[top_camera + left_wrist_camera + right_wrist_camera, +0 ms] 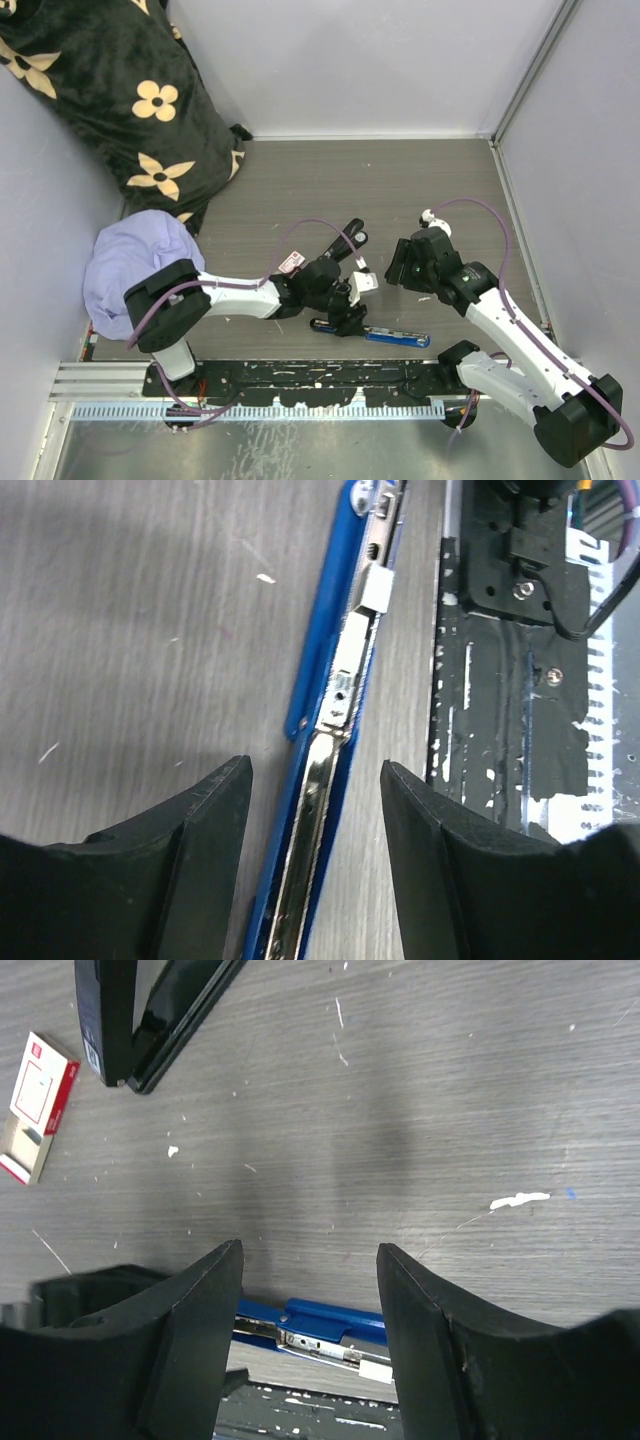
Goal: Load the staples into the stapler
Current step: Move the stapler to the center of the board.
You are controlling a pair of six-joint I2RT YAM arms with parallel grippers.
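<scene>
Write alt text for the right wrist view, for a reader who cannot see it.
The open, empty right gripper hangs over a grey wood-grain table, a blue stapler visible between its fingers at the bottom. A black stapler sits top left, the red-and-white staples box lower left of it.

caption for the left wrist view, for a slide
Left gripper open, straddling the opened blue stapler, its metal staple channel exposed.

Parted jaws frame the blue stapler (325,1320), staples box (38,1105) lying left.
</scene>
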